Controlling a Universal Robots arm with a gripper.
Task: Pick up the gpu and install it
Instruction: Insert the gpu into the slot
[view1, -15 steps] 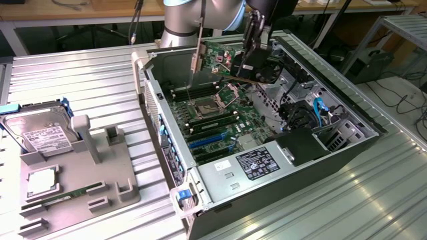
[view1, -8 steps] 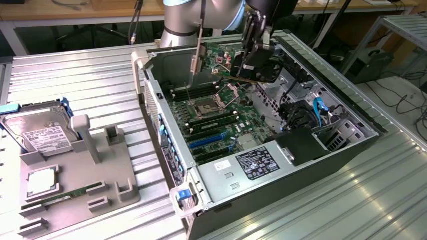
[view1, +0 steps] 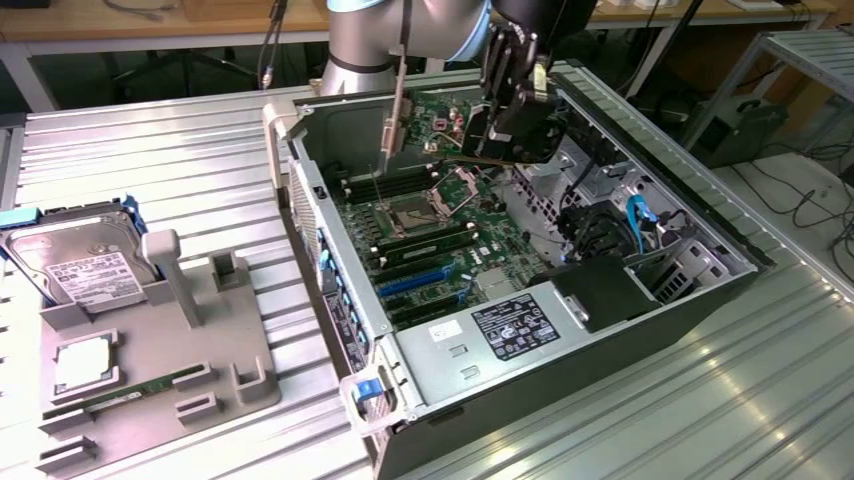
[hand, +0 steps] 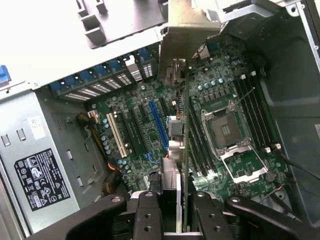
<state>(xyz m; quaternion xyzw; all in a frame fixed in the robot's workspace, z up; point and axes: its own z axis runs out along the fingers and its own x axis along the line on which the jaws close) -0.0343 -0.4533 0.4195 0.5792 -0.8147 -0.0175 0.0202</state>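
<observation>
Claw: the black two-fingered claw (hand: 182, 210) is clamped on the gpu, a thin flat green circuit-board card with a pale metal end bracket (hand: 185, 125); in the wrist view the card stands edge-on between the two black fingers (hand: 146, 212).
Gpu position: held in the air above the open grey computer case (view1: 694, 300), over the green motherboard (view1: 441, 235); it touches no slot that can be made out. In the exterior view the card's pale bracket hangs as a slim strip (view1: 391, 135) at about 9 o'clock from the arm's black wrist.
Motherboard: the open silver processor socket (hand: 225, 131) lies beside the card's edge; the blue and white expansion slots (hand: 156, 127) lie on its other side.
Power supply: a grey metal box with a black label (view1: 514, 328) sits at 6 o'clock in the case.
Worktop: ribbed grey metal worktop (view1: 160, 160) carries the case and, at 9 o'clock, a grey plastic parts holder (view1: 200, 370).
Parts holder: a silver hard drive with a white label (view1: 80, 265) stands in it; a narrow green RAM stick (view1: 127, 395) lies lower down.
</observation>
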